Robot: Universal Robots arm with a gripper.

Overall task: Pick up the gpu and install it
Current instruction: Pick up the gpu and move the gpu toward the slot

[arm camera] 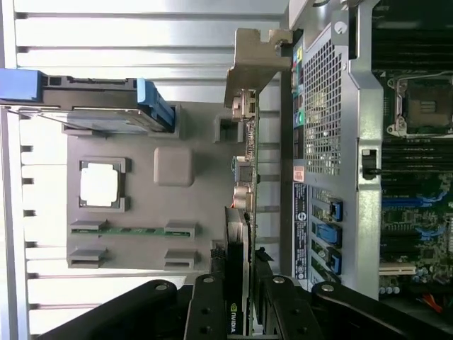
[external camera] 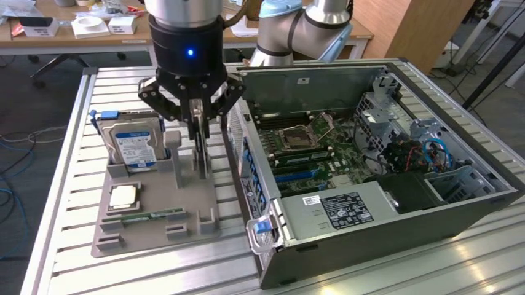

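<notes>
Gpu [arm camera: 239, 237] stands on edge, pinched by the partly closed tool [external camera: 197, 121], just beside the case [arm camera: 322, 106].

The arm [external camera: 303, 24] enters from the far side of the exterior view, its grey elbow joint located behind the wrist. The wrist [external camera: 187, 37] is oriented straight down. A blue indicator light [external camera: 190, 53] is lit on its black housing. The gripper [external camera: 203, 130] hangs vertically below the wrist. Its black linkage bars [external camera: 156, 98] spread outward on both sides and converge toward the tips. The fingers [arm camera: 207, 312] are partly closed and clamp the gpu [arm camera: 239, 227] edge-on, one finger against each face of the card
</notes>
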